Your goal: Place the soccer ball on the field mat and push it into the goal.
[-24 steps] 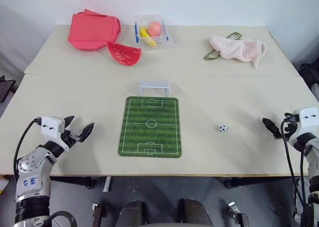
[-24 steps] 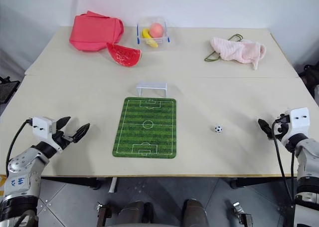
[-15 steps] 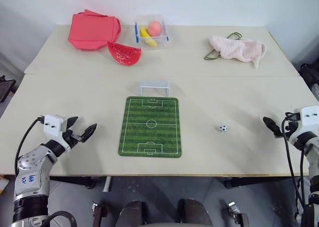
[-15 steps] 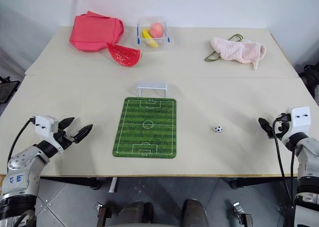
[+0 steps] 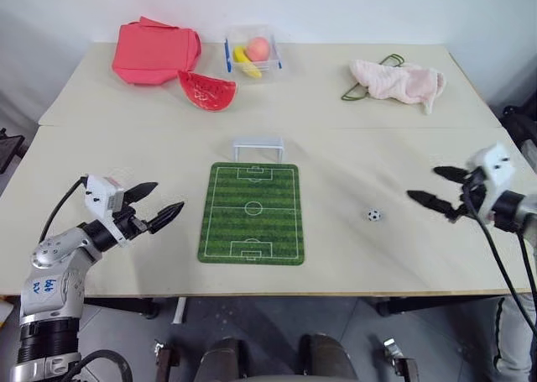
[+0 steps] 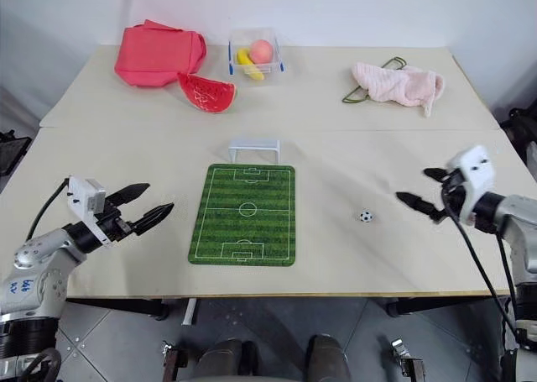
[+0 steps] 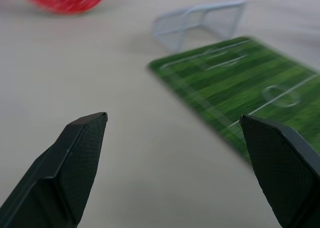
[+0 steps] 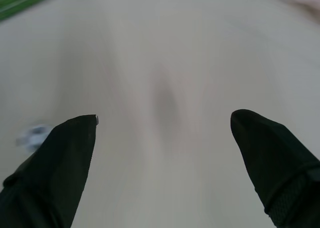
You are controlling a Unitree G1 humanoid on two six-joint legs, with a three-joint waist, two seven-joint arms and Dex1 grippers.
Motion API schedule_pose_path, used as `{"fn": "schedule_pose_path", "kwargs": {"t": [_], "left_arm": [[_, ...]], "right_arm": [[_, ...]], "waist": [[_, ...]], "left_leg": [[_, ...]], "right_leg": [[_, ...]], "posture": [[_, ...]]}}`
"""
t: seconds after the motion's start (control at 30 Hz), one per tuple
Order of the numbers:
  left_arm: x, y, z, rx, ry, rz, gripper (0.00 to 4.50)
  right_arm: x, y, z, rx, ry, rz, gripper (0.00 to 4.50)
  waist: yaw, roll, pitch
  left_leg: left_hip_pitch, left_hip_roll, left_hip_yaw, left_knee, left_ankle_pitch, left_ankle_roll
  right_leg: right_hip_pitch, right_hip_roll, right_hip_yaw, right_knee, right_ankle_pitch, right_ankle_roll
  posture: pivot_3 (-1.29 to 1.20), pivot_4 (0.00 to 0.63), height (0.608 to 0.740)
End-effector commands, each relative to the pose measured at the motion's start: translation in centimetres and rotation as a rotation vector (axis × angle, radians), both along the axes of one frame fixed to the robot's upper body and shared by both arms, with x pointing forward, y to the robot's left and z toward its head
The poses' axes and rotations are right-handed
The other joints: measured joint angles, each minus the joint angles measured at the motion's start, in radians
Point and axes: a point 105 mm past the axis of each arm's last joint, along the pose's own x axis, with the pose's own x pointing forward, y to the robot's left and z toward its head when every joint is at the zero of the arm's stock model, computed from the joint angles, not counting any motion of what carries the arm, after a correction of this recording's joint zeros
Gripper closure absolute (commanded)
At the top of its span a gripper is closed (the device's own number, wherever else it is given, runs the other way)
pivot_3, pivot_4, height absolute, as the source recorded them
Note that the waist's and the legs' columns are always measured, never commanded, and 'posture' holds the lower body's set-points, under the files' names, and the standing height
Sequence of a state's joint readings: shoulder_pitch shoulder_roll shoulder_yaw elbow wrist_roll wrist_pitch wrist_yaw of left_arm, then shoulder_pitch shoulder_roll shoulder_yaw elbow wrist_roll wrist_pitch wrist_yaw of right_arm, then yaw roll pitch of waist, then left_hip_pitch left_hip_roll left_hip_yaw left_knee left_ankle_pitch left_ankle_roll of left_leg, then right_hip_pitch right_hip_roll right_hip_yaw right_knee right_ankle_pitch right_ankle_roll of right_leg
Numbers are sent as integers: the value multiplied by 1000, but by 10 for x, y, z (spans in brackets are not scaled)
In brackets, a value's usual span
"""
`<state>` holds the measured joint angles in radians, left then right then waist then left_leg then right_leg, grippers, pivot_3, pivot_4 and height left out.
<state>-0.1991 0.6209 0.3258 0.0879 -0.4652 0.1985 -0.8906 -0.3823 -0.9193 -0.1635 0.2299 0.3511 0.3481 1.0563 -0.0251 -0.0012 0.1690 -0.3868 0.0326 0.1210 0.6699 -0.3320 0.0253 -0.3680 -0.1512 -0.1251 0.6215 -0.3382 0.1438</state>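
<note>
The soccer ball (image 5: 374,216) is sitting on the bare bench (image 5: 352,138), at three o'clock of the field mat (image 5: 252,212); the right claw (image 5: 436,186), released wide, is hovering nearer, the ball at its nine o'clock

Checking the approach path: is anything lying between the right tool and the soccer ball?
No. In the left eye view only bare table separates the open right tool from the soccer ball.
</note>
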Motion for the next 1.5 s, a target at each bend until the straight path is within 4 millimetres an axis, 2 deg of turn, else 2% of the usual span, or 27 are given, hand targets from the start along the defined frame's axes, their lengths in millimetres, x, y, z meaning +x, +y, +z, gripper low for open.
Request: {"fn": "schedule_pose_path", "kwargs": {"t": [0.03,0.17,0.27,0.4,0.67,0.9,0.97,1.0,1.07,1.17,1.23,1.33,1.4,1.43,1.47,1.5], "left_arm": [[-13,-16,12,11,-91,-198,0],[-29,-28,20,-60,-147,-398,0],[-39,-31,19,-68,-178,-507,0],[-43,-32,7,-55,-153,-513,0],[-45,-32,3,-57,-147,-493,0],[-47,-27,5,-51,-152,-482,0],[-48,-26,4,-52,-152,-481,0],[-49,-25,3,-53,-151,-482,0],[-51,-25,2,-55,-150,-485,0],[-53,-23,0,-50,-144,-493,0],[-54,-23,-1,-46,-143,-502,0],[-54,-23,-1,-52,-145,-506,0],[-55,-21,-5,-51,-143,-512,0],[-55,-19,-6,-50,-145,-513,0],[-54,-17,-6,-70,-157,-509,0],[-54,-16,-5,-85,-167,-507,0]], "right_arm": [[-6,14,-1,-96,35,146,19],[-2,25,-9,-130,57,232,19],[2,33,-16,-153,81,307,19],[6,40,-24,-146,94,357,19],[14,43,-48,-191,119,378,19],[16,38,-50,-217,123,379,2458],[16,36,-47,-218,120,377,2850],[17,35,-45,-219,117,376,3227],[17,35,-41,-219,106,381,3639],[16,44,-28,-235,68,429,3637],[13,53,-22,-246,49,467,3637],[6,83,-5,-201,0,551,3637],[-6,129,3,-143,1,662,3637],[-12,144,4,-120,11,693,3637],[-23,173,0,-106,7,768,3637],[-31,192,-3,-98,1,815,3637]], "waist": [[0,0,0],[1,0,0],[-2,-1,0],[-2,-1,0],[-3,-1,1],[-3,-1,1],[-3,-1,1],[-3,-1,1],[-3,-1,1],[-3,-1,1],[-3,-1,1],[-3,-1,1],[-5,-1,1],[-8,-1,1],[-9,-1,1],[-10,0,1]], "left_leg": [[0,-1,0,0,0,0],[-1,-1,0,2,0,0],[-2,-1,0,6,0,0],[-2,-1,0,7,0,0],[-2,2,-2,10,0,0],[-2,3,-2,12,0,1],[-2,3,-2,12,0,1],[-2,3,-2,12,0,1],[-2,3,-2,12,0,1],[-2,3,-2,12,0,1],[-2,3,-2,12,0,1],[-3,3,-2,12,0,1],[-3,3,-2,12,0,1],[-3,4,-2,12,-1,0],[-2,5,-2,12,-1,0],[-2,6,-2,12,-1,0]], "right_leg": [[0,0,0,0,0,0],[-1,0,-1,0,0,0],[0,0,-1,1,0,0],[0,1,-1,2,0,0],[0,0,-1,5,0,0],[1,0,-1,5,0,0],[2,0,-1,5,0,0],[2,0,-1,5,0,0],[2,0,-1,5,0,0],[2,0,-1,5,0,0],[1,0,-1,5,0,0],[0,0,-1,6,0,0],[0,0,-1,6,0,0],[0,1,-1,6,0,0],[0,2,-1,6,0,0],[-1,2,-1,7,0,0]], "posture": [[0,150,740],[0,150,740],[0,150,740],[0,150,740],[0,150,740],[0,150,740],[0,150,740],[0,150,740],[0,150,740],[0,150,740],[0,150,740],[0,150,740],[0,150,740],[0,150,740],[0,150,740],[0,150,740]]}}
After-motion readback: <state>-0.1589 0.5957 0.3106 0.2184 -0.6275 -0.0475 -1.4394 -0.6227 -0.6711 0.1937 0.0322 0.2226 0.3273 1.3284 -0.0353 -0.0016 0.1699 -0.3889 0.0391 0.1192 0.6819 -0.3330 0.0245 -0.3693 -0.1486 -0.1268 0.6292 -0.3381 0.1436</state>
